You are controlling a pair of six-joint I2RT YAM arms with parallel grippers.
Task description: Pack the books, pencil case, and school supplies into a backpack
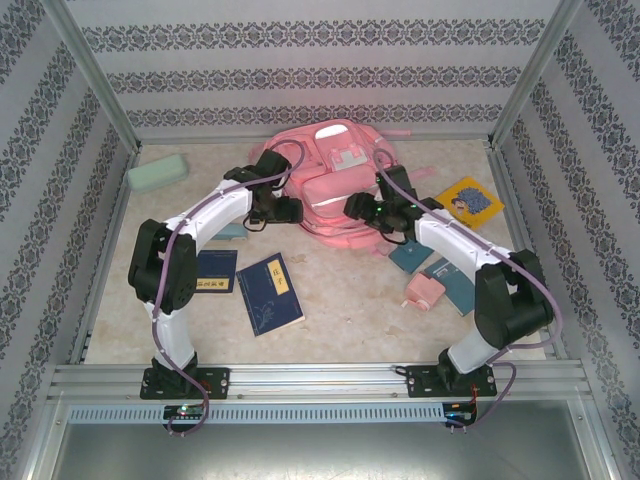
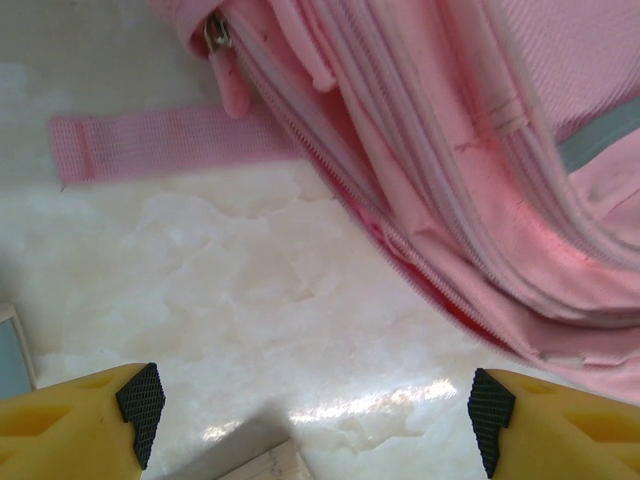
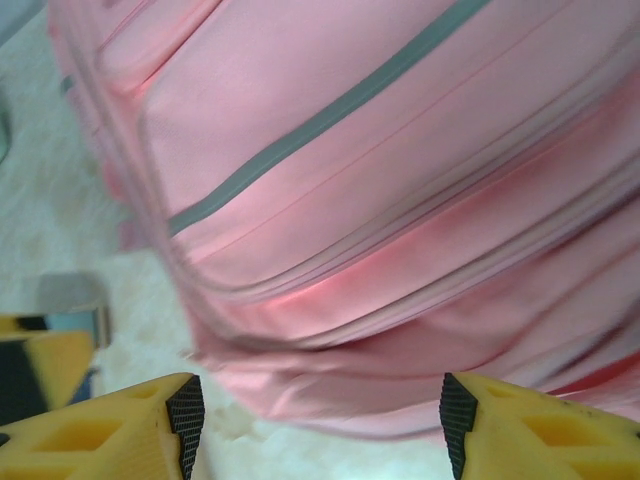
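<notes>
At the far middle of the table point(image 1: 340, 300), the backpack point(image 1: 335, 185), lying flat with front pockets up. Cannot tell what sits inside, hidden behind pink folds, grey trim and zip lines. By its near edge, left gripper point(image 2: 315, 400) spread wide above bare table, holding nothing; right gripper point(image 3: 312, 410) partly open, facing pink fabric, holding nothing. Outside the bag: pencil case point(image 1: 157, 173) far left, two navy books point(image 1: 270, 292) near left, yellow book point(image 1: 470, 200) far right, pink block point(image 1: 425, 290) and teal pads point(image 1: 455, 283) near right. Partly under the right arm point(image 1: 450, 245), one pad. Cut off at the left wrist view's edge, a pale-blue corner point(image 2: 12, 350), too little to identify.
</notes>
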